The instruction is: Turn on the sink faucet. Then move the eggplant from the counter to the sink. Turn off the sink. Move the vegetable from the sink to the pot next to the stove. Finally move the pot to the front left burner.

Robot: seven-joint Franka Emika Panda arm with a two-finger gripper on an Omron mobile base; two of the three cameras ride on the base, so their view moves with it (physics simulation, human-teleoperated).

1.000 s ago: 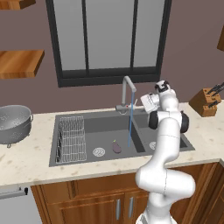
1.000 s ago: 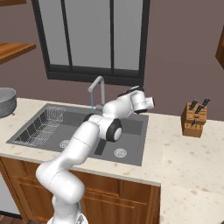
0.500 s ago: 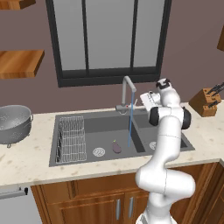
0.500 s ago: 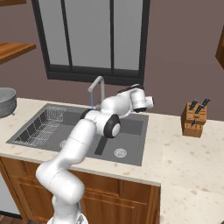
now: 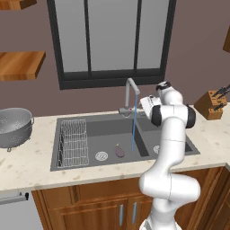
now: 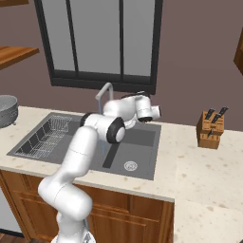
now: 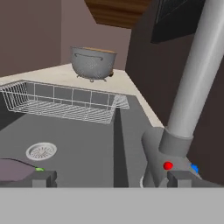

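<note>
Running from the sink faucet (image 5: 131, 92) spout, a thin blue stream falls into the left basin of the sink (image 5: 110, 155), landing just beside the eggplant (image 5: 120, 151), which lies on the basin floor near the round drain (image 5: 101, 156). The gripper (image 7: 111, 177) hangs low at the faucet base, its fingers spread wide with nothing between them; the faucet column rises close on one side in the hand view. The wire dish rack (image 5: 74, 141) takes the far left of the basin, leaving open floor around the eggplant. On the counter (image 5: 27, 161), the colander (image 5: 14, 126) stands well apart at the left edge, and the knife block (image 6: 211, 128) stands well to the right.
</note>
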